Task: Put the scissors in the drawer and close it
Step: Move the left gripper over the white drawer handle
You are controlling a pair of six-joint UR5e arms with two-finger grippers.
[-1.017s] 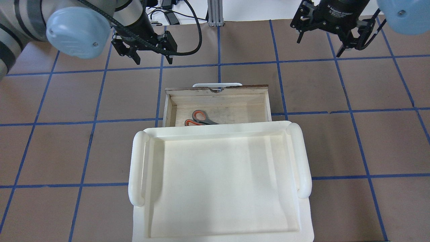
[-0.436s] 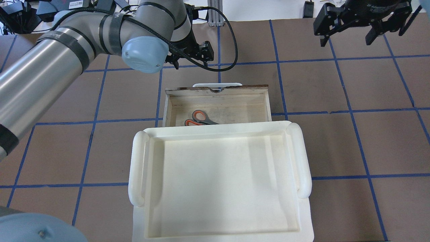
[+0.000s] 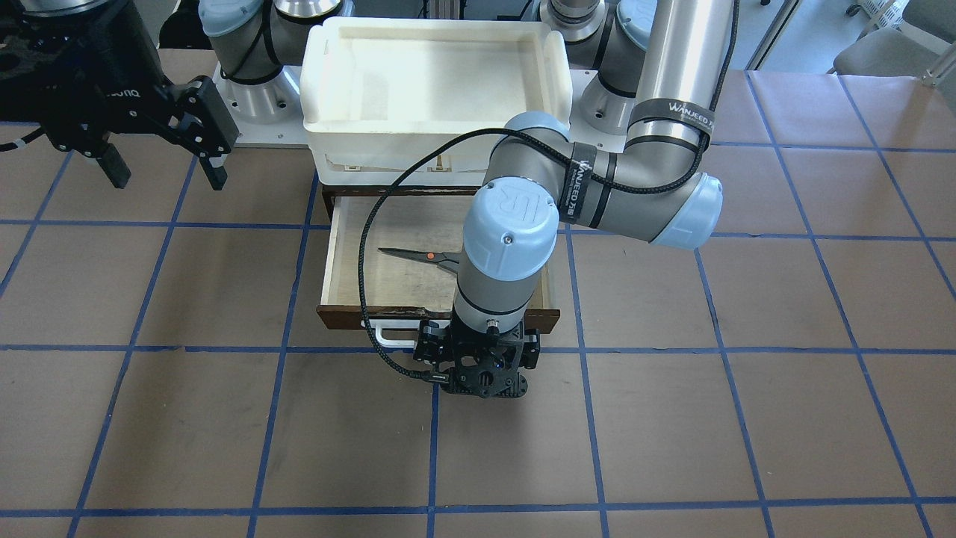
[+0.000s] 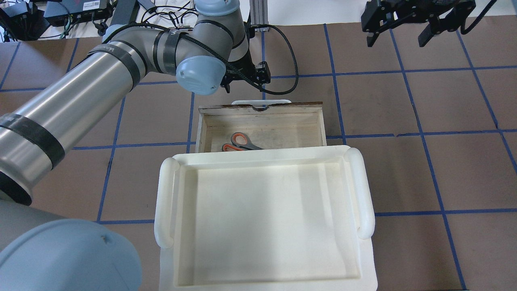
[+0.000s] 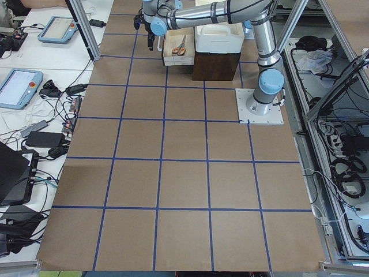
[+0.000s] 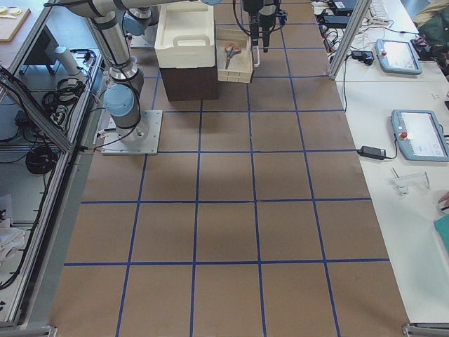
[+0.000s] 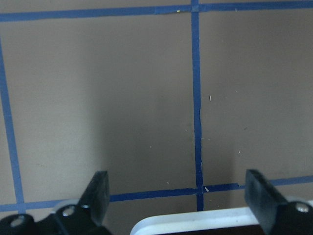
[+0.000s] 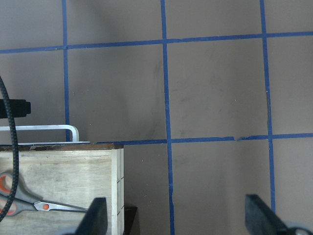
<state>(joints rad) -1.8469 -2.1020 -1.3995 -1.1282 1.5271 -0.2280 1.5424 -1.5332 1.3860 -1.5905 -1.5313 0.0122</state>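
Grey-handled scissors (image 4: 241, 142) flat in pale plywood drawer (image 4: 282, 136), left claw (image 7: 177, 193) and right claw (image 3: 166, 170) both spread apart

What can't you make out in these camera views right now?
- Blades of the scissors: overhead view, under the rim of the white tray.
- Scissors handles: front-facing view, behind the left arm.
- The drawer handle: front-facing view, middle covered by the left gripper.
- Scissors in both side views: too small for detail.
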